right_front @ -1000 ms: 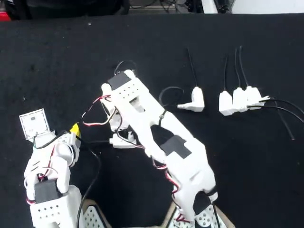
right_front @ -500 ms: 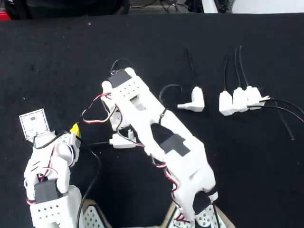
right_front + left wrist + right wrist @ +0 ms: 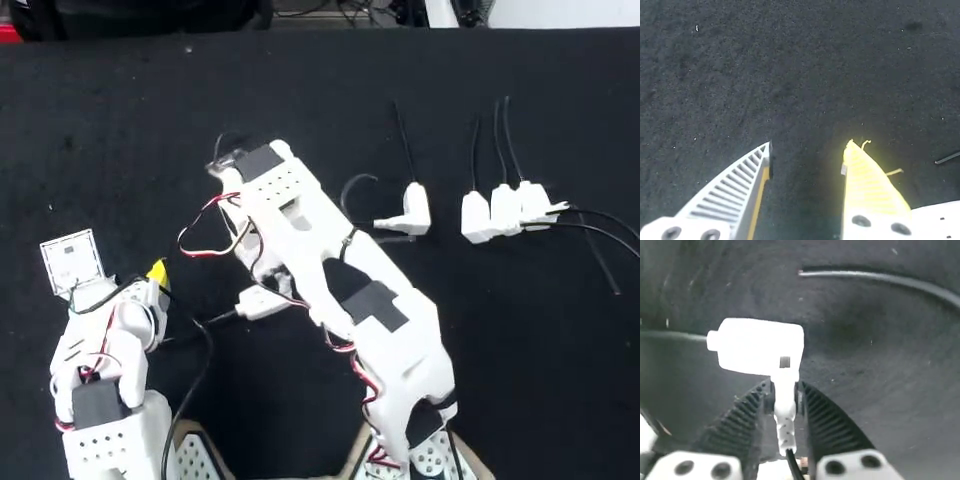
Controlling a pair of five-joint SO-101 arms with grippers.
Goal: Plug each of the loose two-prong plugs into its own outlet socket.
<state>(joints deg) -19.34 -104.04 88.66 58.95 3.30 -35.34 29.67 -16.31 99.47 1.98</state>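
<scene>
Black cloth table [image 3: 100, 120]. White plug [image 3: 760, 347] is pinched by its neck in the right gripper [image 3: 783, 392], jaws narrow on it, near the table's middle under the right arm. Its black cable [image 3: 215, 320] trails toward the left arm. Left gripper [image 3: 806, 150] has jaws apart over the cloth. Angled plug [image 3: 412, 212] lies farther right, with three white units [image 3: 505, 210] in a row beyond it.

The counter [image 3: 100, 120] is matte black all over. Past its far edge lie dark cables [image 3: 350, 12], a red object [image 3: 8, 33] by the far-left corner, and a white panel [image 3: 560, 12] far right.
</scene>
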